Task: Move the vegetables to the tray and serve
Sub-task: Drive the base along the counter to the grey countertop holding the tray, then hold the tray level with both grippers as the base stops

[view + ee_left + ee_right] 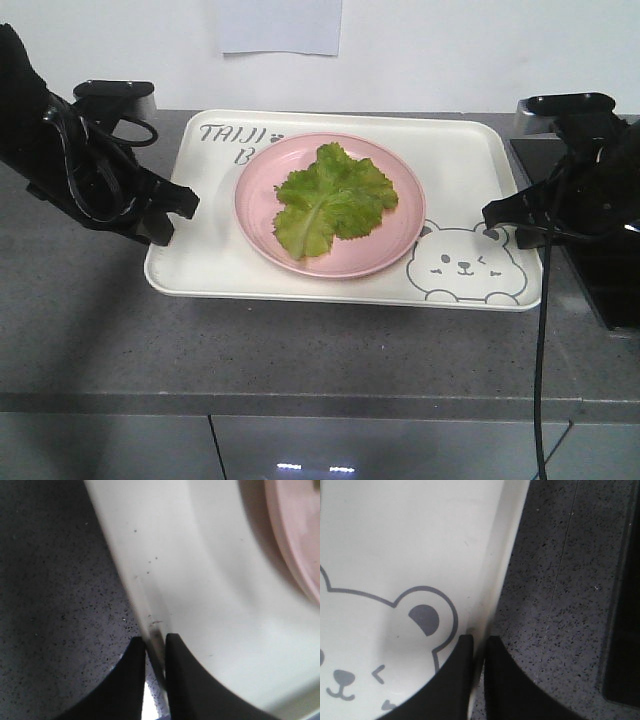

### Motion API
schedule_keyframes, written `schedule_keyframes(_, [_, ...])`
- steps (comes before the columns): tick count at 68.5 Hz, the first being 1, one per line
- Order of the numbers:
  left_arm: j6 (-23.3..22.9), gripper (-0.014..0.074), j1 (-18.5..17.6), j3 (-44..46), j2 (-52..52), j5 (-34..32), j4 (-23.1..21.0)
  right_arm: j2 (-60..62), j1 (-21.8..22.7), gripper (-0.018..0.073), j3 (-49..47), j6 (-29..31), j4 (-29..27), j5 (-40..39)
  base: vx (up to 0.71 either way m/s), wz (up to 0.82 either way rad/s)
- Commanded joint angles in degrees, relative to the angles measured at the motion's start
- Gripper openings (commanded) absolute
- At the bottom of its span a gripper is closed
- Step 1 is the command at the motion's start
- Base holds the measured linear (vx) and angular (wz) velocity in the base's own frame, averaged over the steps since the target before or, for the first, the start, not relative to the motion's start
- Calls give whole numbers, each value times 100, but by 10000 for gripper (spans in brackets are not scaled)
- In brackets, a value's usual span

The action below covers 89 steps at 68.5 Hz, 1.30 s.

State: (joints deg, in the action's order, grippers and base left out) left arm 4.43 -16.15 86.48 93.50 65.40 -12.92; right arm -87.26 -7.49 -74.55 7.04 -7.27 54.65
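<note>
Lettuce (pixel 333 199) lying flat in the middle of a pink plate (pixel 260 225), rib running toward the near left. Plate sitting on the tray (pixel 200 262), slightly left of centre, covering part of the "TAIJI" lettering (pixel 232 134) at the far left corner. Bear drawing (pixel 465 265) at the near right corner, its left ear partly covered by the plate's edge.

Left gripper (pixel 172 218) closed on the tray's left rim; in the left wrist view (pixel 156 645), both fingers (pixel 131 680) pinching the thin raised edge, one outside over the counter, one inside over the tray floor. Pink plate edge (pixel 300 545) just visible at upper right there.

Right gripper (pixel 492 222) clamped likewise on the right rim beside the bear's ear; in the right wrist view (pixel 479 647), rim squeezed between the two black fingers (pixel 459 680), bear ear (pixel 424 619) just inside.

Tray held up by both grippers above a grey speckled counter (pixel 300 345). Black slab-like object (pixel 600 270) close beside the right rim, just outside the right gripper. Cable (pixel 540 380) hanging from the right arm over the counter's front edge. White paper (pixel 280 25) on the wall behind.
</note>
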Motion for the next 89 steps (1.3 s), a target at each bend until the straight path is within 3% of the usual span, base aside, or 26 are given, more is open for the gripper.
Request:
schedule_keyframes(1, [175, -6, -150, 174, -311, -465, -797, 247, -97, -6, -169, 333, -528, -242, 8, -5])
schedule_keyframes(89, [175, -6, -150, 174, -311, -465, -797, 247, -97, -6, -169, 333, -528, -242, 6, -2])
